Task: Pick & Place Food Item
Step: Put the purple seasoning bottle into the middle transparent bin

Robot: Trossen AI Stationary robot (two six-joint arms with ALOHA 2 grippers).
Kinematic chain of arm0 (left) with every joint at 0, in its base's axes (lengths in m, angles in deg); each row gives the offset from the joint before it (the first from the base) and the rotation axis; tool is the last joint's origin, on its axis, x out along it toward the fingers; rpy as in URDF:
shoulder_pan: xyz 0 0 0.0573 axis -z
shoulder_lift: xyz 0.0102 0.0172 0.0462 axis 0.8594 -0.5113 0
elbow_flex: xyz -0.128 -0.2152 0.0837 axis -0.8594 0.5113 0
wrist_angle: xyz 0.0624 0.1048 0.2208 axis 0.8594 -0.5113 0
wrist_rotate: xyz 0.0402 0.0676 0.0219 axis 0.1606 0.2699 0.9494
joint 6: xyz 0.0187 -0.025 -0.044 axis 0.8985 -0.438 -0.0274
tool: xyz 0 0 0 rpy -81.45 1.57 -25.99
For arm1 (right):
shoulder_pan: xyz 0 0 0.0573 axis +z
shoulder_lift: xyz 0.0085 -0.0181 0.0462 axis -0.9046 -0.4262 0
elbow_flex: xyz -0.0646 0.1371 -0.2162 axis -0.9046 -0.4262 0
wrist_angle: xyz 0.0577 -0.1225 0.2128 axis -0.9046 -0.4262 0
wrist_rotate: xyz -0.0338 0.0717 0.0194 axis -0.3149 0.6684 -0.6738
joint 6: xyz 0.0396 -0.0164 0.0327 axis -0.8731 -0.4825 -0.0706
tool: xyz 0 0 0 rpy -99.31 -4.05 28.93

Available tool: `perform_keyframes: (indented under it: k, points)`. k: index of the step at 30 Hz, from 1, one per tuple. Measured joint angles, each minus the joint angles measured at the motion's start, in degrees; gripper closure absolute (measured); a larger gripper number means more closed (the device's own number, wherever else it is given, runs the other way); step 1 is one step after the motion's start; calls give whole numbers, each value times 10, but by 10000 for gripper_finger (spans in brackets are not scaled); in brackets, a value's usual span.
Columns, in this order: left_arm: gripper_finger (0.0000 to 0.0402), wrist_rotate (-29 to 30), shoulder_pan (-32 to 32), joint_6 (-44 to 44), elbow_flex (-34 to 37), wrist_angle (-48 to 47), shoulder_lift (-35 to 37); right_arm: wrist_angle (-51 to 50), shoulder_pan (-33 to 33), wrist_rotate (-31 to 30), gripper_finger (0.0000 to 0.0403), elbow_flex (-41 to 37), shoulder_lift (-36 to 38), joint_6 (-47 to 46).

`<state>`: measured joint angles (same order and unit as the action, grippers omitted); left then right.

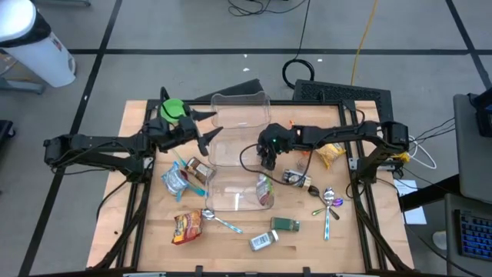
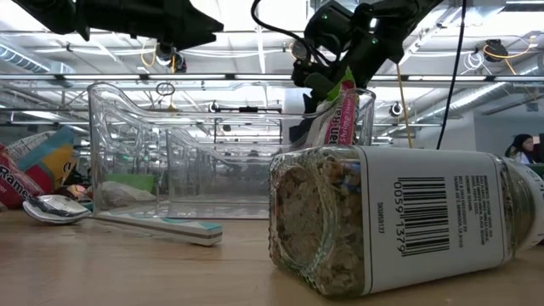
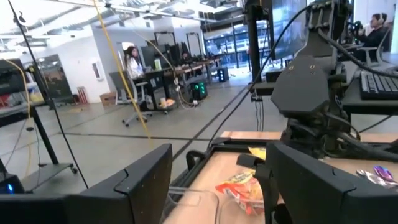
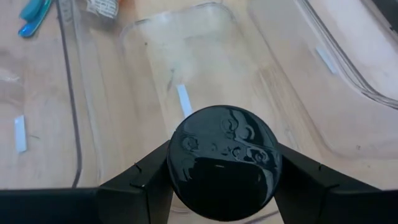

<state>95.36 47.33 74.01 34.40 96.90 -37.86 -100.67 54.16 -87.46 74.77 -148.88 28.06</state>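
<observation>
The right tool (image 4: pixel 221 186) is clamped on something with a round glossy black top (image 4: pixel 222 163), probably a jar lid. The body under it is totally hidden from that wrist camera, so I can't say what the food item is. It's being held over the middle clear container (image 1: pixel 234 145); from above the tool sits right at that bin's right edge.

From counter level there's a pink-and-green packet (image 2: pixel 344 109) poking up by the tool with pink lettering I can't read. The big jar lying on its side (image 2: pixel 399 219) fills the front of that view and blocks a lot; its barcode reads 00591379, the rest of the label is turned away. A red bag (image 2: pixel 21 178) at the left edge is cut off, showing only "Ram".

The left tool (image 1: pixel 201 127) hovers at the upper-left corner of the containers, fingers apart, holding nothing.
</observation>
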Motion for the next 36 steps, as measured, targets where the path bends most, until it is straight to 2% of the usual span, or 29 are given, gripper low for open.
perform_keyframes:
  k: [12, 36]
  points:
    - [137, 0, 0, -13, 0, -29, 0, 2, 4, 19, 200, 0, 0, 17]
    - [135, 0, 0, -19, 0, -28, 0, 2, 14, 23, 200, 0, 0, 69]
